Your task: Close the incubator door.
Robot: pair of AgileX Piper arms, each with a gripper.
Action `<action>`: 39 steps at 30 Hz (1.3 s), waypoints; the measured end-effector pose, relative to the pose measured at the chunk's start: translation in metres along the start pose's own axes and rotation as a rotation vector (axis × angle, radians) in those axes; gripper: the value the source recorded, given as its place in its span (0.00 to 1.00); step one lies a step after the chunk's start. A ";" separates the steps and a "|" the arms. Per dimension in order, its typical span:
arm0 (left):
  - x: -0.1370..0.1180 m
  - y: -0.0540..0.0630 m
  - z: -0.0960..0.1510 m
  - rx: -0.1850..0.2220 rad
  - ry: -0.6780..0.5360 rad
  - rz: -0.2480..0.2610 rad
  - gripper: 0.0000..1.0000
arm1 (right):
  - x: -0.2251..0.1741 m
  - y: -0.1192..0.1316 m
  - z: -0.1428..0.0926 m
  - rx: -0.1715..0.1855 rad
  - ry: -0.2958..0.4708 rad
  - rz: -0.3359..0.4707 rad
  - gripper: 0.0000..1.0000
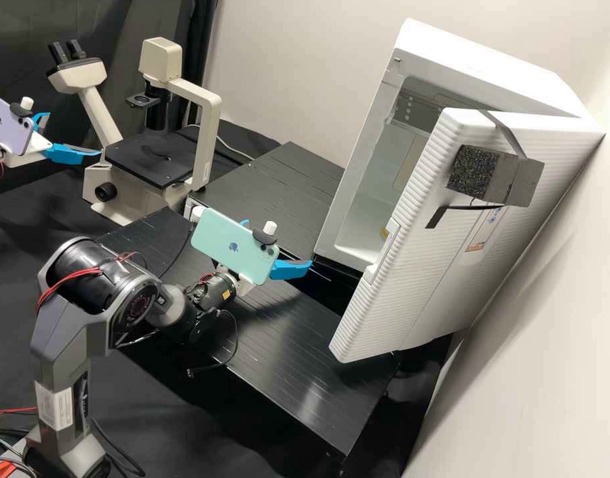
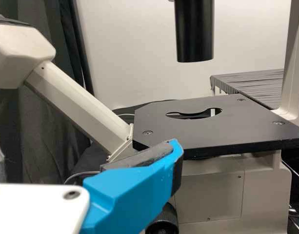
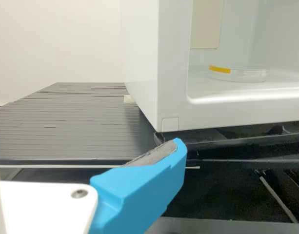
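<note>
The white incubator [image 1: 504,66] stands at the right of the high view, its ribbed door [image 1: 411,279] partly open and swung out over the bench, with a handle recess on its free edge. My right gripper [image 1: 278,244] is open, left of the door and near the cabinet's lower front corner, not touching the door. In the right wrist view the open gripper [image 3: 86,146] is in front of the incubator [image 3: 171,109]. My left gripper [image 1: 74,134] is open beside the microscope; in the left wrist view this gripper [image 2: 86,151] has nothing between its fingers.
The microscope [image 1: 145,159] stands at the back left, its black stage [image 2: 188,126] close to the left gripper. A dark foam block [image 1: 474,171] is strapped to the door. A clear dish [image 3: 247,74] lies inside the incubator. The slatted black bench [image 1: 318,392] extends below the door.
</note>
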 end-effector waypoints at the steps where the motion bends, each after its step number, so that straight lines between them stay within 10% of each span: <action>1: 0.000 0.000 0.000 0.000 0.000 0.000 1.00 | 0.000 0.000 0.000 0.000 0.000 0.000 1.00; 16: 0.000 0.000 0.000 0.000 0.000 0.000 1.00 | -0.018 0.008 0.001 -0.001 0.002 0.033 1.00; 32: 0.000 0.000 0.000 0.000 0.000 0.000 1.00 | -0.122 0.057 -0.019 -0.024 0.196 0.367 1.00; 39: 0.000 0.000 0.000 0.000 0.000 0.000 1.00 | -0.143 0.078 -0.001 0.010 0.152 0.474 1.00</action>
